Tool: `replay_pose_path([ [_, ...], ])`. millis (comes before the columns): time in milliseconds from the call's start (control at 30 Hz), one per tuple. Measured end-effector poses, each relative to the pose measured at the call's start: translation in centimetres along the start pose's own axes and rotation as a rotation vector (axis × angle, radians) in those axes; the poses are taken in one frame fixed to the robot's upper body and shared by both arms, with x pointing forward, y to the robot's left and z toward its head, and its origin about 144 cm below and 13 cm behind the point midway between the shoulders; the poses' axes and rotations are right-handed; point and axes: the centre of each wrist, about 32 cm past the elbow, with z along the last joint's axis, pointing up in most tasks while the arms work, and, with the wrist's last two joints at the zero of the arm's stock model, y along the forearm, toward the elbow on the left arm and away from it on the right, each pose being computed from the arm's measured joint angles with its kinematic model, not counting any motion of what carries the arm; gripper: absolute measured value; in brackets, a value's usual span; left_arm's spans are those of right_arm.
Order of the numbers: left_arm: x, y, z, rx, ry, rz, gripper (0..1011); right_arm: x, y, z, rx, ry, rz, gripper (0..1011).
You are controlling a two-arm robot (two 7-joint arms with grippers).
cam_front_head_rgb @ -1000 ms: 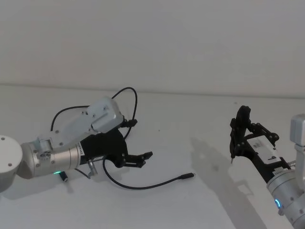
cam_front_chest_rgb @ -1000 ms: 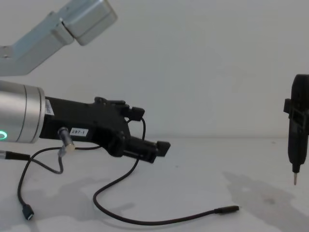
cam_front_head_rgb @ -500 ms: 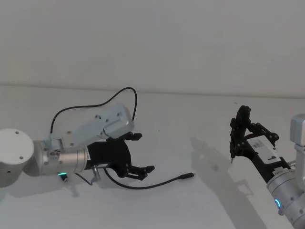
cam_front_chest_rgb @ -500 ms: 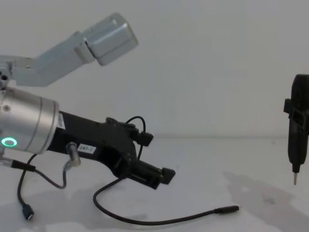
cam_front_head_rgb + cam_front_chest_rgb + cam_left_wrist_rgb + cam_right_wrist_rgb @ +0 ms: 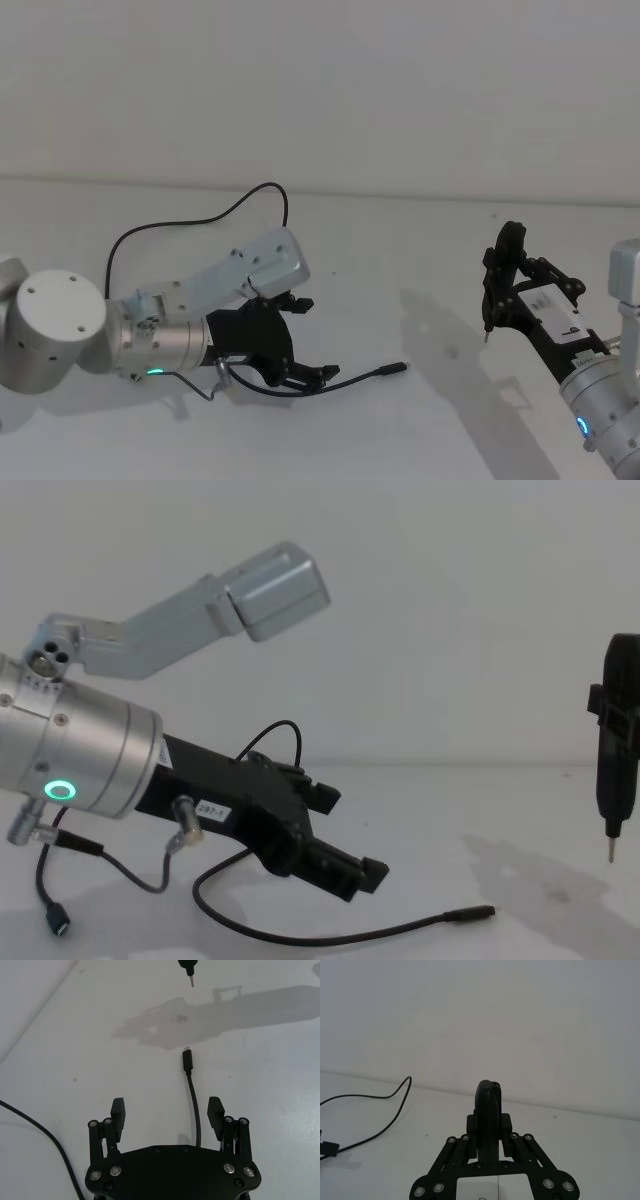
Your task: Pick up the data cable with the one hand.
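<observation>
Left black two-jaw gripper (image 5: 167, 1105): jaws spread wide astride long thin black data cable (image 5: 192, 1095), clear of both. Right gripper (image 5: 489, 1127) parked, clamping black pointed tool (image 5: 487, 1092).

Soft, uneven, dim light fills the white desk (image 5: 380, 440), with faint glare. Beyond the left gripper (image 5: 166, 1105) lies a broad, pale grey, soft-edged shadow of the right gripper (image 5: 489, 1122) and its pen-like tool (image 5: 618, 730). A green ring light (image 5: 61, 790) glows behind the left gripper.
</observation>
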Motion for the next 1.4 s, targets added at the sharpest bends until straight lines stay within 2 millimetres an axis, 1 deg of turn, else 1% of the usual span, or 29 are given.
replay_pose_path([
  [833, -0.5, -3.2, -0.4, 0.066, 0.015, 0.014, 1001, 0.0, 0.0, 0.0, 0.000, 0.000, 0.000, 268],
  [1400, -0.7, -4.3, -0.6, 0.091, 0.017, 0.014, 1001, 0.0, 0.0, 0.0, 0.000, 0.000, 0.000, 268],
])
